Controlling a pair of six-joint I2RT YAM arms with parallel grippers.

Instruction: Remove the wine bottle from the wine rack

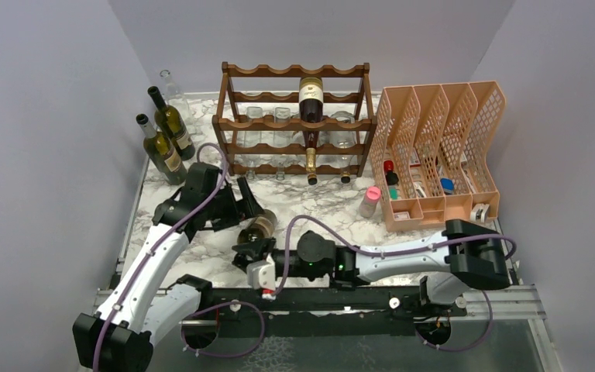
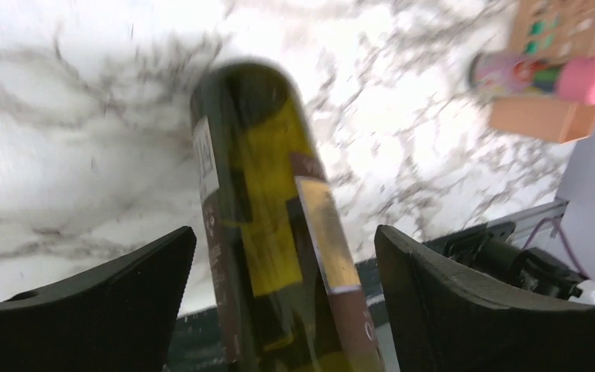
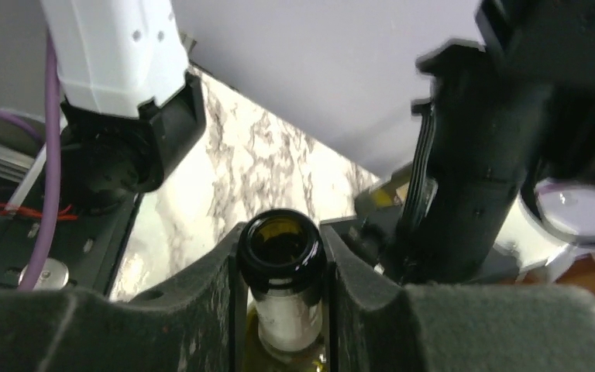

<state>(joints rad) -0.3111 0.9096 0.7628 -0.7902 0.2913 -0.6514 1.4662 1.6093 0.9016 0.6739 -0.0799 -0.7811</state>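
Note:
A dark green wine bottle (image 1: 260, 226) with a yellow-and-brown label lies tilted over the marble table in front of the wine rack (image 1: 225, 124). Its base points toward the rack and its neck toward the arms. My right gripper (image 1: 252, 254) is shut on the bottle's neck just below the open mouth (image 3: 281, 242). My left gripper (image 1: 245, 203) is open, its fingers (image 2: 108, 302) standing apart on either side of the bottle's body (image 2: 267, 209) without touching it. A second wine bottle (image 1: 311, 96) with a cream label stays in the rack's upper tier.
Another bottle (image 1: 311, 161) and clear glass bottles lie in the rack's lower tiers. Two green bottles (image 1: 163, 149) and a clear one (image 1: 172, 87) stand at the back left. An orange mesh file organizer (image 1: 441, 147) and a pink-capped container (image 1: 369, 200) are at the right.

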